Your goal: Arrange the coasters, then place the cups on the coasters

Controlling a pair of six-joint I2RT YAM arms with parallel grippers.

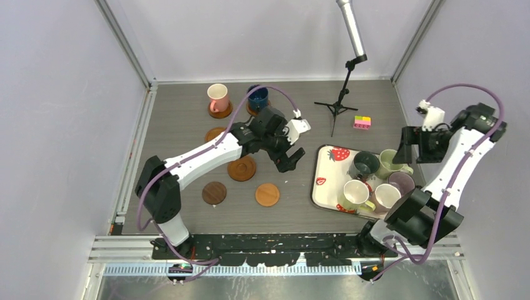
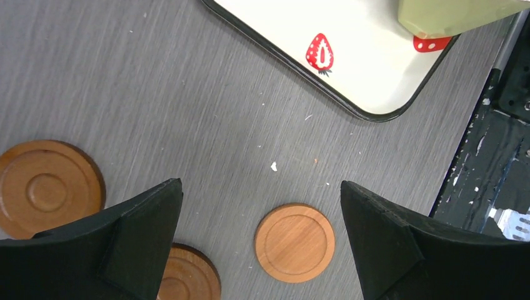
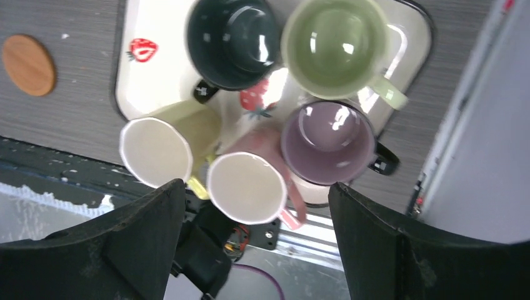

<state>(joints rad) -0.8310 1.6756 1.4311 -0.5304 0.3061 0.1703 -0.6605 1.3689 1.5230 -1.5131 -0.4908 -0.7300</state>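
Observation:
Two cups stand on coasters at the back: a pink cup [image 1: 218,97] and a dark blue cup [image 1: 257,98]. Loose coasters lie mid-table: one part hidden by the arm [image 1: 215,134], one brown [image 1: 241,168], one dark [image 1: 214,192], one light [image 1: 267,194] [image 2: 294,242]. My left gripper [image 1: 289,159] [image 2: 260,183] hovers open and empty above the table, beside the light coaster. On the tray are the dark grey [image 3: 232,40], light green [image 3: 334,44], purple [image 3: 328,140], pale yellow [image 3: 159,150] and cream-pink [image 3: 247,187] cups. My right gripper [image 1: 405,153] [image 3: 256,184] hangs open above them, holding nothing.
The white strawberry-print tray [image 1: 325,181] [image 2: 375,75] lies at the right. A black tripod stand with a silver tube [image 1: 340,106] is at the back centre, with a small pink and yellow block [image 1: 362,122] beside it. Walls enclose the table on three sides.

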